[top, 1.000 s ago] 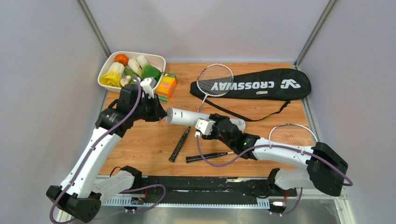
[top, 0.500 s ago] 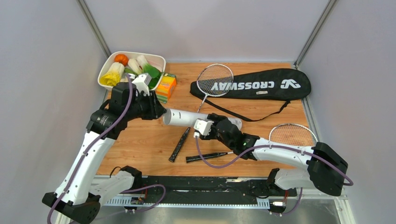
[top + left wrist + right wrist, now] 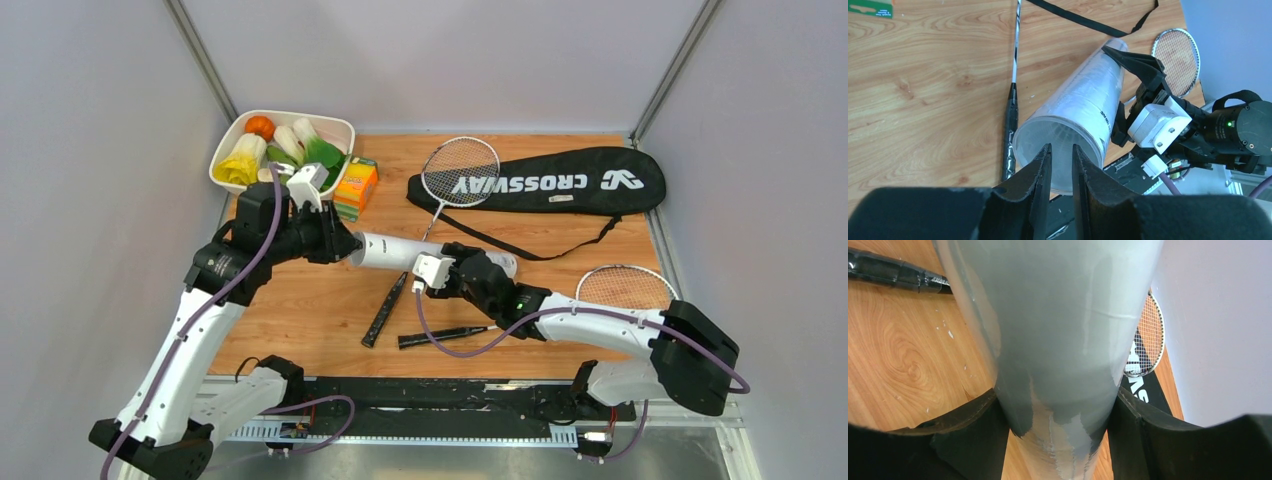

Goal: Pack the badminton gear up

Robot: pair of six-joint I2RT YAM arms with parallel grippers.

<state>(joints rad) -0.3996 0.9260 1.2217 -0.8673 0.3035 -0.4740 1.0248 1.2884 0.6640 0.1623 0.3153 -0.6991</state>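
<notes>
The long white tube (image 3: 385, 250) was held clear of the table (image 3: 300, 310), tilted with its open mouth raised, between the two arms. It was clamped round its body by the right gripper (image 3: 1055, 400), whose fingers were pressed against both sides. The left gripper (image 3: 1062, 150) was placed at the tube's open mouth, its fingers drawn almost together with only a narrow slit between them. Nothing could be seen in that slit, and contact with the rim could not be made out.

No shuttlecocks were seen on the table, so the tube-filling step was judged to be in hand or nearly done. One racket (image 3: 460, 172) lay with its head on the end of the black CROSSWAY bag (image 3: 560, 182), and the other racket (image 3: 627, 288) lay near the right arm, both unpacked.

For the next move, a straight withdrawal along the tube's axis would be called for from the left fingers. The tube would need to be held mouth-up, lest anything slide from the open mouth.
</notes>
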